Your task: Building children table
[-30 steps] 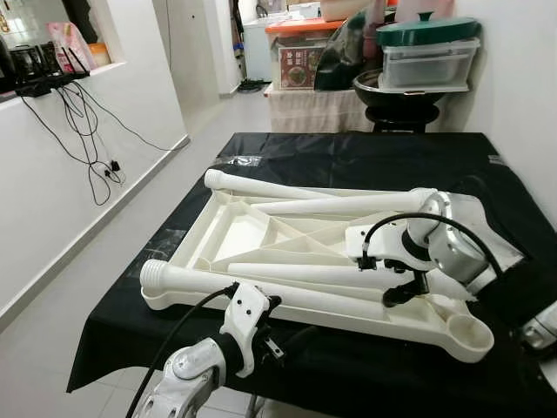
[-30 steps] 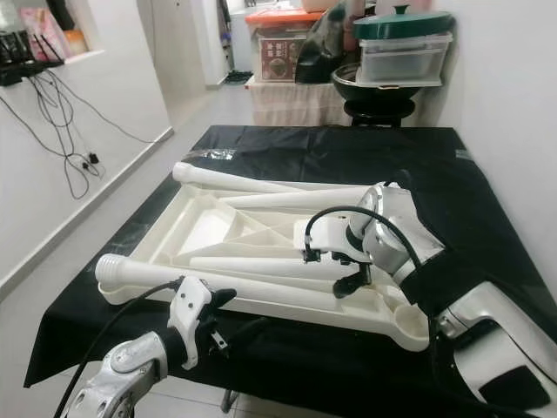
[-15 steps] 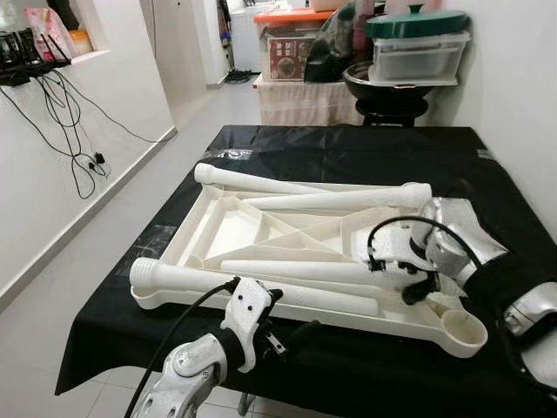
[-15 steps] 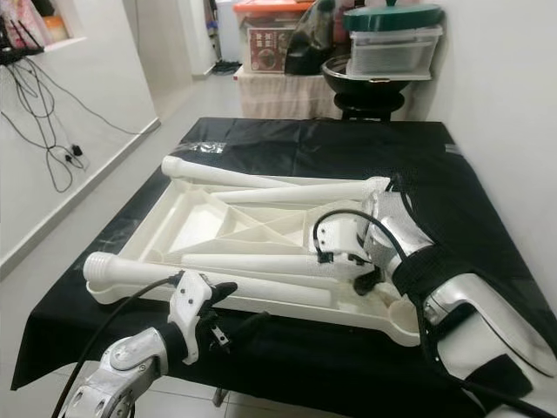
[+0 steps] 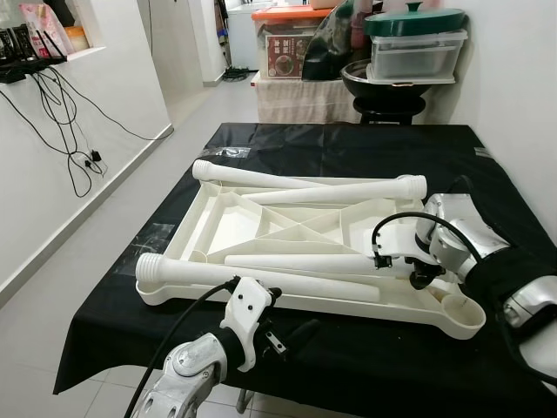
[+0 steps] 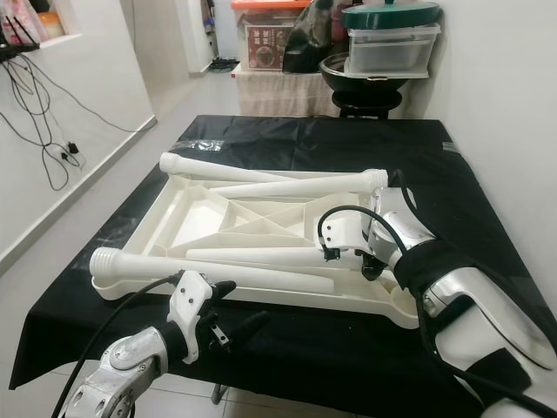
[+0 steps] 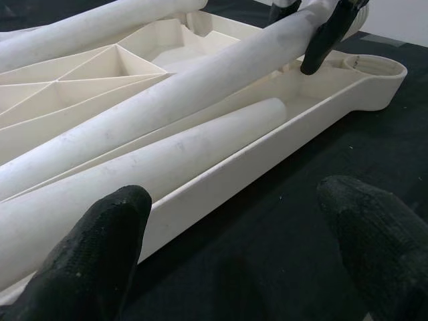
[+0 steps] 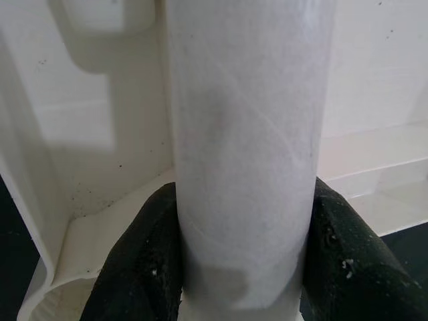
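Note:
A white plastic table top (image 5: 235,222) lies upside down on the black-covered table (image 5: 348,148). Several white legs rest across its ribbed underside. The front leg (image 5: 252,280) has a threaded end at the left. Behind it lies another leg (image 5: 296,261), and my right gripper (image 5: 416,270) is shut on its right end, near the corner socket (image 5: 461,312). In the right wrist view both black fingers (image 8: 144,261) press that leg (image 8: 244,134). My left gripper (image 5: 283,324) hovers open over the black cloth just in front of the top's front rim (image 7: 221,180), holding nothing.
A white wall runs close along the table's right side. At the back stand a black wok (image 5: 383,87), a lidded clear box (image 5: 413,52) and storage crates (image 5: 291,48). Cables (image 5: 74,131) hang on the left wall above open floor (image 5: 130,218).
The camera has shifted a little. My right gripper, now shut on the leg, has slid slightly toward the table top's right end. The left gripper has stayed open at the front edge.

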Controlling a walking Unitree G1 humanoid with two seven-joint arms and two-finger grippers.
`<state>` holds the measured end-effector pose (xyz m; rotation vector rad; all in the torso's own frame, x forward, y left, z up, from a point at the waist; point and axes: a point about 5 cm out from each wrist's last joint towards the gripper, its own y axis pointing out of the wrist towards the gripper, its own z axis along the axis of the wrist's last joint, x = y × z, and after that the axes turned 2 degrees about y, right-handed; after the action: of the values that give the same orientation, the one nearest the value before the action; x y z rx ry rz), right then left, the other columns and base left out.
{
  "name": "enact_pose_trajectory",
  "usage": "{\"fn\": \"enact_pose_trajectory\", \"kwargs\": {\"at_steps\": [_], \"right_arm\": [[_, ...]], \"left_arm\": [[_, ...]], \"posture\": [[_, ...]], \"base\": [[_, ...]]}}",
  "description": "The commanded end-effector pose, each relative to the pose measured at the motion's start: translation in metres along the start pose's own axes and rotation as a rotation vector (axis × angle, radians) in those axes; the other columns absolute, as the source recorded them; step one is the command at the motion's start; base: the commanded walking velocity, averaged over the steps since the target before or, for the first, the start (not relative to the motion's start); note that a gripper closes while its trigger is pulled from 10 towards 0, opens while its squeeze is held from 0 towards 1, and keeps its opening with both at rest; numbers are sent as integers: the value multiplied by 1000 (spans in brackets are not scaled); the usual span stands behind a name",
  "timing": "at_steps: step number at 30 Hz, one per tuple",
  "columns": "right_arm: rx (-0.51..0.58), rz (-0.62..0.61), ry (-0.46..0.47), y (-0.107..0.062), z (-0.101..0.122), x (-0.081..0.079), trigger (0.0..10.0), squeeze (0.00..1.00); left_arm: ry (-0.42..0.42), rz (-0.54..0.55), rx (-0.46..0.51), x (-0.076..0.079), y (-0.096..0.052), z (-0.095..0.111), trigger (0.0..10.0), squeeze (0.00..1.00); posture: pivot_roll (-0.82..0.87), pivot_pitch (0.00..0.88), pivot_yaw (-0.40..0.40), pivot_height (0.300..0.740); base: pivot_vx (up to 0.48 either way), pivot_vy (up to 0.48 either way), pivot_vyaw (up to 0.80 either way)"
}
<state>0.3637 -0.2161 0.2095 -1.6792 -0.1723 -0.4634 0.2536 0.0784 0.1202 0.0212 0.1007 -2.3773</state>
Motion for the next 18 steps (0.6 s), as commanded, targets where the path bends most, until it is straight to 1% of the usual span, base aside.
{"fn": "enact_pose_trajectory", "kwargs": {"at_steps": [1, 4, 5, 6, 7, 8, 9, 10, 11, 13, 14, 15, 16, 17, 18], "right_arm": [[71, -25, -15, -16, 5, 8, 0, 0], [98, -14, -13, -19, 6, 8, 0, 0], [184, 1, 32, -27, 6, 11, 0, 0], [246, 11, 63, -33, 6, 13, 0, 0], [246, 11, 63, -33, 6, 13, 0, 0], [289, 18, 82, -37, 6, 14, 0, 0], [327, 2, 124, -42, 1, 18, 0, 0], [327, 2, 124, -42, 1, 18, 0, 0], [361, -19, 169, -46, -5, 21, 0, 0], [482, -48, 263, -55, -11, 25, 0, 0], [482, -48, 263, -55, -11, 25, 0, 0], [553, -63, 301, -57, -10, 26, 0, 0], [703, -97, 359, -62, -4, 27, 0, 0], [703, -97, 359, -62, -4, 27, 0, 0], [820, -127, 401, -64, 4, 28, 0, 0]], "left_arm": [[15, -4, -2, -1, 0, 3, 10000, 0], [17, -5, 1, -1, 0, 4, 10000, 0], [20, 0, 12, -3, 0, 7, 10000, 0], [22, 3, 21, -4, 0, 10, 10000, 0], [22, 3, 21, -4, 0, 10, 10000, 0], [23, 5, 27, -5, 0, 12, 10000, 0], [29, 9, 37, -6, 0, 15, 10000, 0], [29, 9, 37, -6, 0, 15, 10000, 0], [36, 13, 49, -8, 0, 20, 10000, 0], [48, 34, 90, -13, 2, 31, 10000, 0], [48, 34, 90, -13, 2, 31, 10000, 0], [41, 50, 120, -15, 3, 37, 10000, 0], [21, 79, 180, -21, 6, 51, 10000, 0], [21, 79, 180, -21, 6, 51, 10000, 0], [15, 106, 227, -26, 7, 61, 10000, 0]], "posture": [[-62, 17, 37, 740], [-59, 15, 36, 740], [-55, 13, 37, 740], [-55, 13, 37, 740], [-55, 13, 37, 740], [-52, 13, 38, 740], [-49, 11, 42, 740], [-49, 11, 42, 740], [-47, 9, 46, 740], [-45, 7, 49, 740], [-45, 7, 49, 740], [-45, 6, 49, 740], [-41, 7, 50, 740], [-41, 7, 50, 740], [-41, 4, 53, 740]], "base": [[0, 0, 0], [0, 0, 0], [0, 0, 0], [0, 0, 0], [0, 0, 0], [0, 0, 0], [0, 0, 0], [0, 0, 0], [0, 0, 0], [0, 0, 0], [0, 0, 0], [0, 0, 0], [0, 0, 0], [0, 0, 0], [0, 0, 0]]}}
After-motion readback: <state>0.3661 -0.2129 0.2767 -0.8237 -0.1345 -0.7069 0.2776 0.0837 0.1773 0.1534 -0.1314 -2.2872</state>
